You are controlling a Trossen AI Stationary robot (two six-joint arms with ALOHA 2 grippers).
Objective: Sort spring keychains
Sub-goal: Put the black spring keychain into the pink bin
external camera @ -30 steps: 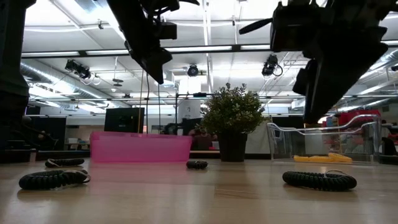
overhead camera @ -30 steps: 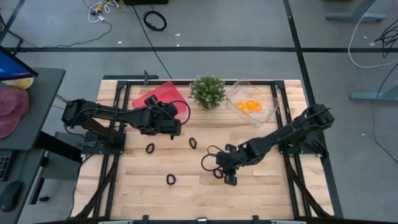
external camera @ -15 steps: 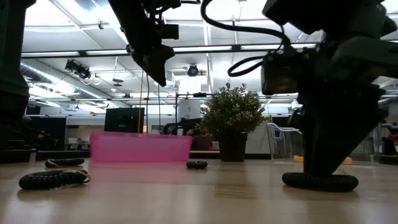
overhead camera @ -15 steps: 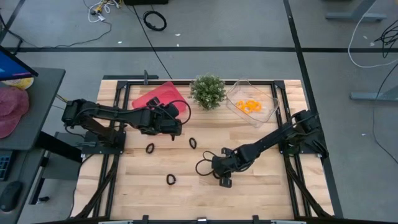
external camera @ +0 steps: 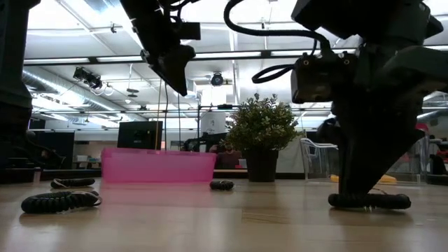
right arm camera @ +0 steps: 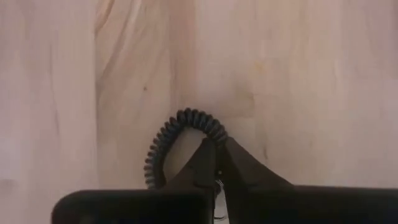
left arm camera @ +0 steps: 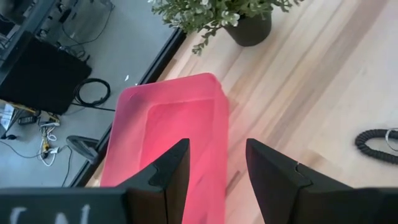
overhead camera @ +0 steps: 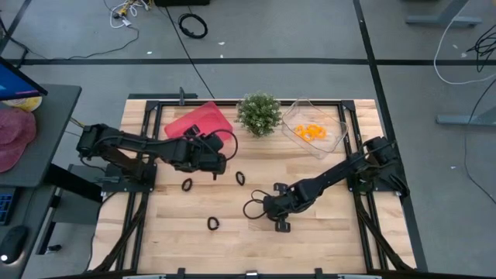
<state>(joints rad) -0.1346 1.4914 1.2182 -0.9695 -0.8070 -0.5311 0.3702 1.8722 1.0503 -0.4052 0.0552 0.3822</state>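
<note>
The black spring keychain (right arm camera: 180,140) lay flat on the table's near-centre, pinched at one edge by the right gripper (right arm camera: 216,163), a thin grip that could slip on lifting, while the left gripper (left arm camera: 216,163) hung open over the pink tray (left arm camera: 168,134).

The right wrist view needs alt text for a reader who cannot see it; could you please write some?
The right gripper presses its closed fingertips onto a black spring keychain lying curved on the pale wooden table. Nothing else is visible.

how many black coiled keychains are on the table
4 black coiled spring keychains on the wooden table: one left, one centre, one near the front, one pinched by the right gripper. More could hide under the arms.
</note>
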